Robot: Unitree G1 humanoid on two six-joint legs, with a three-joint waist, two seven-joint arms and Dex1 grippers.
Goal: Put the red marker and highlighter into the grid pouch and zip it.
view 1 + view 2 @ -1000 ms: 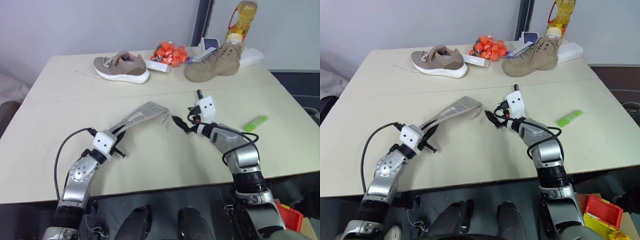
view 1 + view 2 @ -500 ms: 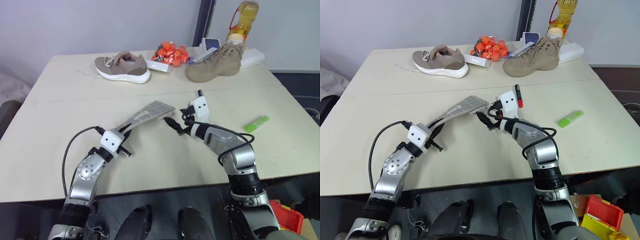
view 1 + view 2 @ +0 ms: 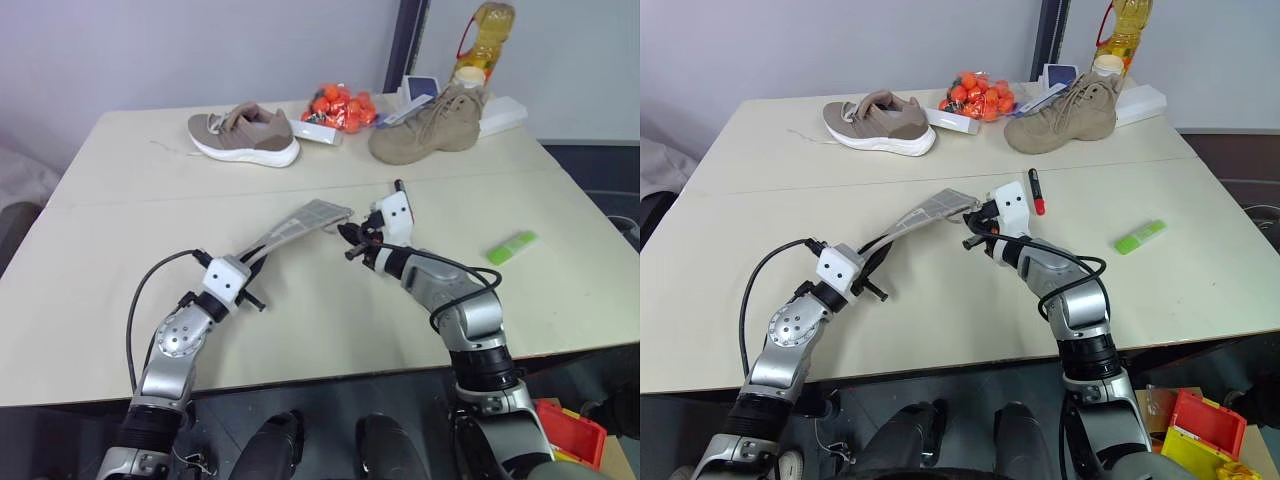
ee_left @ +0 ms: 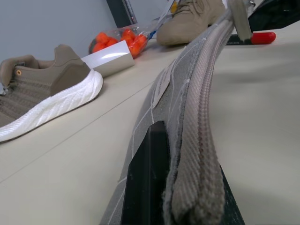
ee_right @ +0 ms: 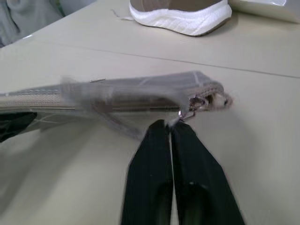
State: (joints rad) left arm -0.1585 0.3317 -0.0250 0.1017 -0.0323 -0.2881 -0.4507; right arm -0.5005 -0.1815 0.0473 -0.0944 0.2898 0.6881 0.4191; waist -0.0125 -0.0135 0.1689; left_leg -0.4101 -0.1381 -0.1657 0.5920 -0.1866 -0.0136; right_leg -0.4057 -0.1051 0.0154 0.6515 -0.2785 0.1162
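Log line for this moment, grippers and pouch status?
left gripper: shut on grid pouch | right gripper: shut at zipper pull | red marker, highlighter: on table

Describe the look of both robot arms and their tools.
Both arms are silver-grey metal with round joints and black segments. Each wrist carries a white boxy block, and a loose black cable loops from it down the forearm. The left tool and right tool each end in two slim black fingers.

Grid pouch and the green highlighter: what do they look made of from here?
The grid pouch looks like soft woven fabric, matte grey with white grid lines; it sags between the hands, and its zipper edge shows a ribbed textile tape with what looks like a small metal pull. The highlighter looks like smooth hard plastic, lime green; too small to tell more.
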